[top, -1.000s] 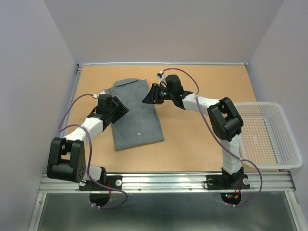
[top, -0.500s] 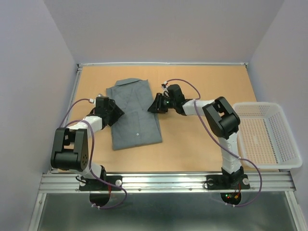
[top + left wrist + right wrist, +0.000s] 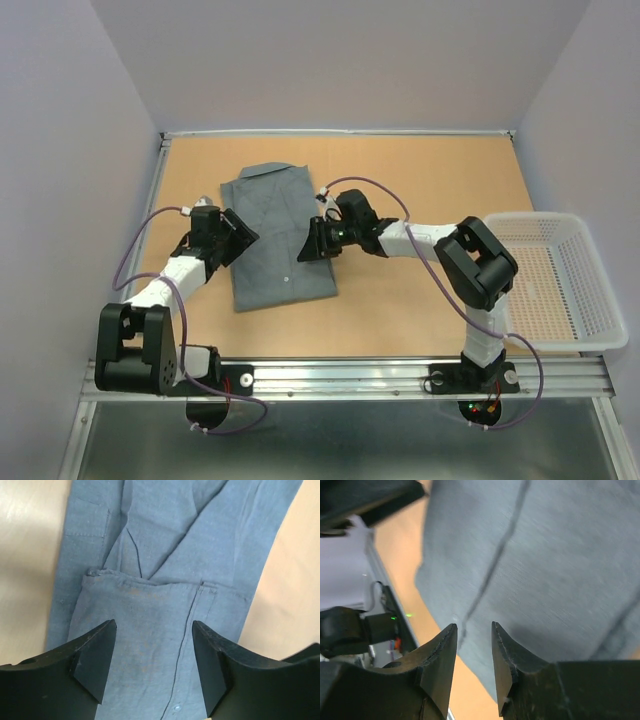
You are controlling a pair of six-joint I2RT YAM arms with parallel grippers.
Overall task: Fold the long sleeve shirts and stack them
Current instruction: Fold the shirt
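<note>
shirt: folded oblong flat on counter, left of centre | left pincer: released wide, at its left edge | right pincer: empty, narrowly parted, at right edge | tip: pinch all layers, lift both sides evenly

**Enclosed work bay: three walls, one counter**

Back wall: plain, matte, pale lavender-grey.
Left wall and right wall: same finish.
Counter: flat tan-orange board with pale trim along the far and left edges.
Near edge: aluminium rail, with a grey metal sheet below it.
Light: even, with soft shadows.
</note>
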